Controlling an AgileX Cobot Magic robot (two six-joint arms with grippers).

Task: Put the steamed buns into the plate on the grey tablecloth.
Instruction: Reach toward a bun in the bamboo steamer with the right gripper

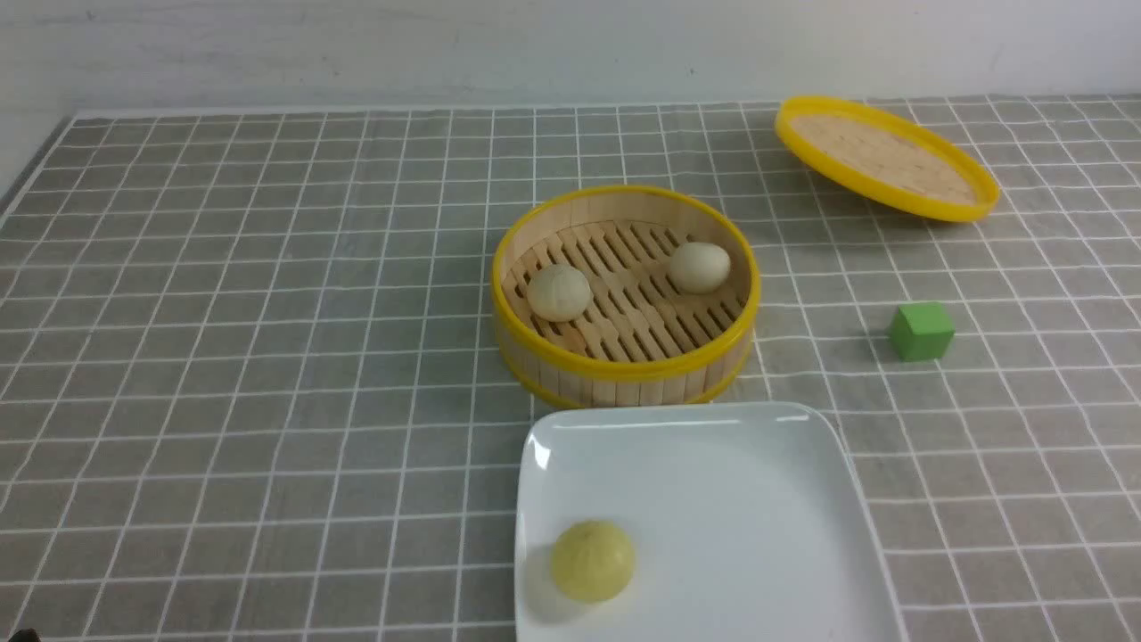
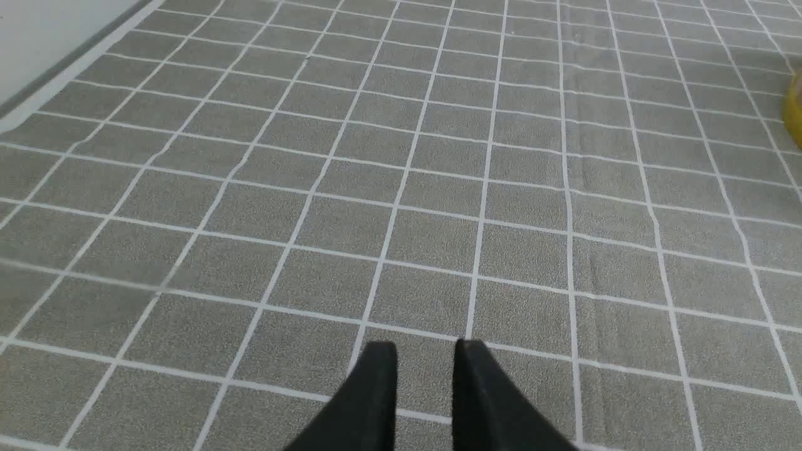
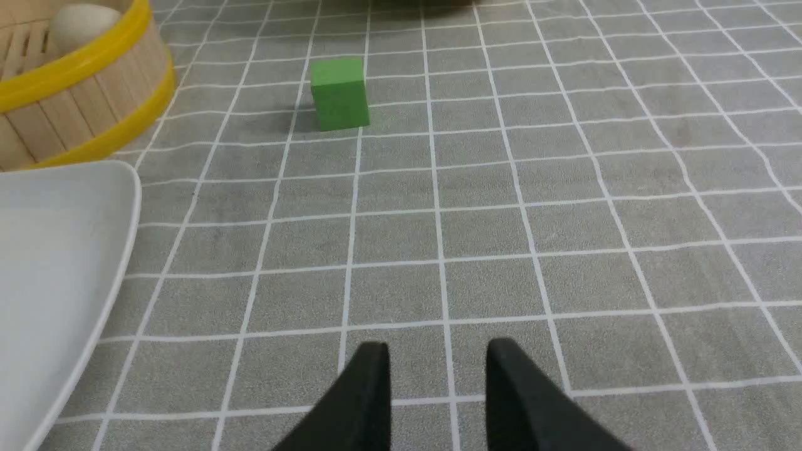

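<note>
Front view, round steamed buns (image 1: pixel 559 292) in steamer (image 1: pixel 624 379), square plate (image 1: pixel 669 417) just nearer

The front view's edge cuts off the plate (image 1: pixel 731 499); the right wrist view crops the steamer (image 3: pixel 81 106).

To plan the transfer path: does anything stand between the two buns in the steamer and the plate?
Only the steamer's near wall, which the steamed buns must clear. On the plate, a yellow bun sits near-left; the rest seen is bare. The green cube stands aside, to the right.
</note>
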